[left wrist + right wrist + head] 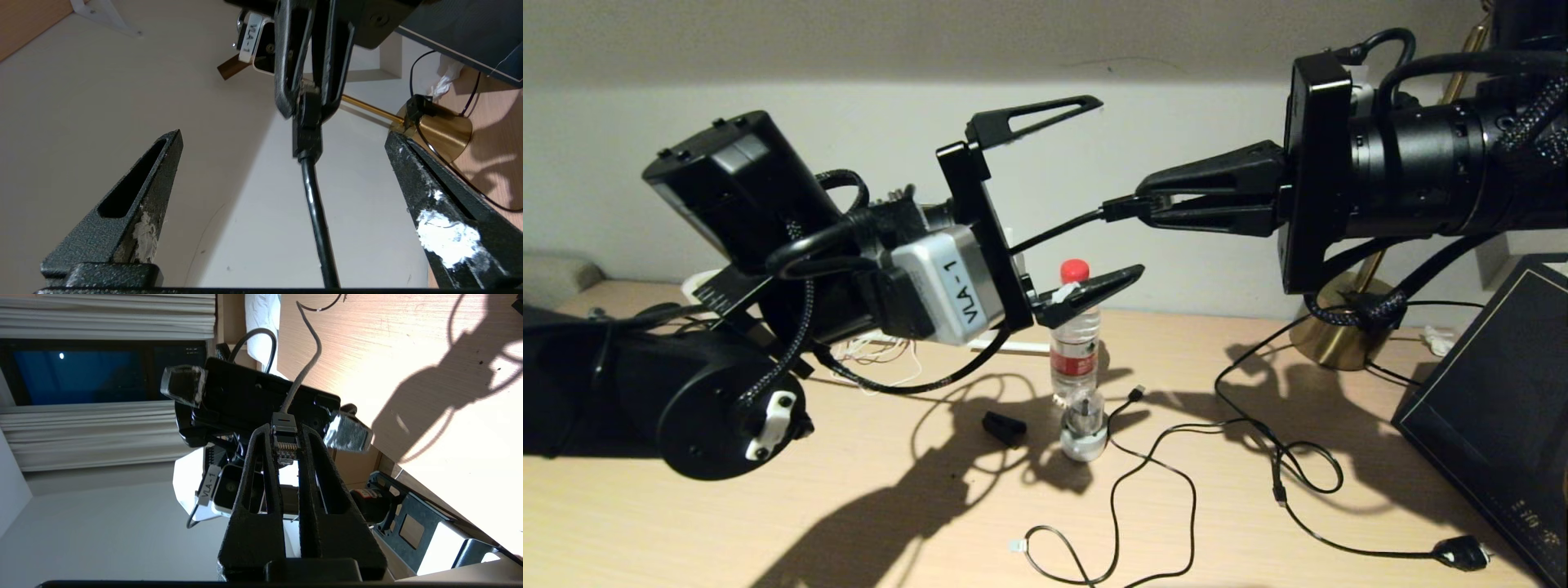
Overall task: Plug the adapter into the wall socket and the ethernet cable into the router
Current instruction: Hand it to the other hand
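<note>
My right gripper (1145, 204) is held high over the table and is shut on the clear-tipped plug (284, 448) of the ethernet cable (1055, 229). From the plug the black cable runs toward my left gripper (1112, 188) and passes between its open fingers (157, 171) without touching them. In the left wrist view the cable (316, 204) runs up the middle to the right gripper (309, 110). The two grippers face each other, tips close together. The adapter, the wall socket and the router cannot be made out; the left arm hides much of the table's back left.
On the wooden table (768, 523) stand a red-capped water bottle (1076, 331) and a small glass (1084, 425), with a black clip piece (1005, 427) beside them. Thin black cables (1168, 457) loop across the front, one ending in a mains plug (1462, 554). A brass lamp base (1335, 331) and a dark box (1494, 408) stand at the right.
</note>
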